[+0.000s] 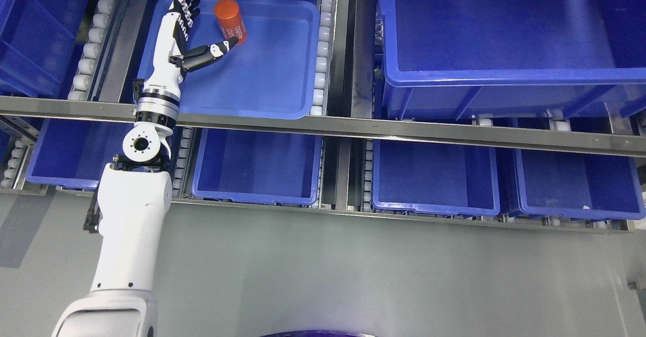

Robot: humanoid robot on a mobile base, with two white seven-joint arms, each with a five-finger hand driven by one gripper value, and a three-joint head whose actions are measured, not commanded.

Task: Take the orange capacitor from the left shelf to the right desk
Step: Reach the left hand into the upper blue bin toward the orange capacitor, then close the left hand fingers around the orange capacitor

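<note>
Orange capacitor [230,21]: standing upright in the shallow blue tray [282,74] on the shelf's upper level, pale lettering too blurred for reading. Left hand [187,34]: spreading wide, holding nothing, thumb tip touching the capacitor's lower end.

You have a shallow blue tray [262,82] under and right of the hand, a deep blue bin [504,90] well off to its right, a metal shelf rail [404,127] nearer you, and lower blue bins [255,163] beneath.
</note>
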